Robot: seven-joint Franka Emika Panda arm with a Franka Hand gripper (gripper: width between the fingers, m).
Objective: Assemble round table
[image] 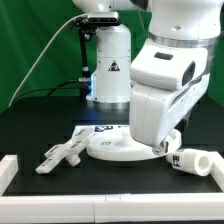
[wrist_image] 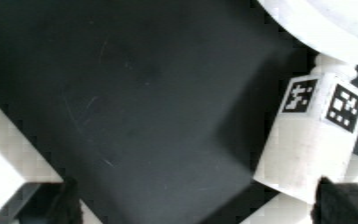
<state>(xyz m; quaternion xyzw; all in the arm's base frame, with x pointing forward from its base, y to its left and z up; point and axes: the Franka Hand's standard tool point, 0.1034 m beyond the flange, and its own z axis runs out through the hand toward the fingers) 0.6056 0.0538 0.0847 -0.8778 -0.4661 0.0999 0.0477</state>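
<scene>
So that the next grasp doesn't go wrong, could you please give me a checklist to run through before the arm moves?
1. Gripper open, nothing held: ok.
2. Leg centred between the fingers: not ok, it lies beside one finger.
3. Leg lying flat on the table: ok.
4. Leg apart from the round top: cannot tell, the arm hides the gap.
5. Cross-shaped foot out of the way: ok, beside the top, at the exterior view's left.
</scene>
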